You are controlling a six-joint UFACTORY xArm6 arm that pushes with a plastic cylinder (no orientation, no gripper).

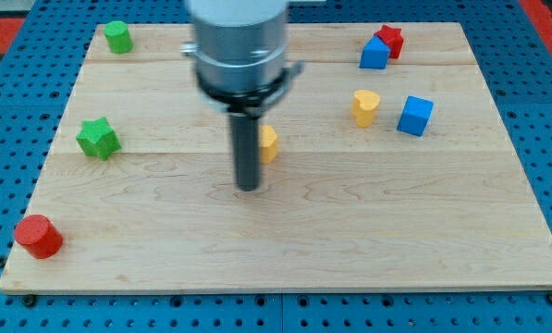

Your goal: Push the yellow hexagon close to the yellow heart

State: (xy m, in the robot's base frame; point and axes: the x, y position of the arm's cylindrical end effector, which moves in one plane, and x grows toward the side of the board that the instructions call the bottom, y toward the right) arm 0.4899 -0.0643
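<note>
The yellow hexagon sits near the board's middle, partly hidden behind my rod. The yellow heart stands to the view's right of it and a little higher, well apart. My tip is moving just left of and below the hexagon, close to it; I cannot tell if they touch.
The wooden board lies on a blue pegboard. A blue cube is right of the heart. Another blue block and a red star are at the top right. A green block, green star and red cylinder are on the left.
</note>
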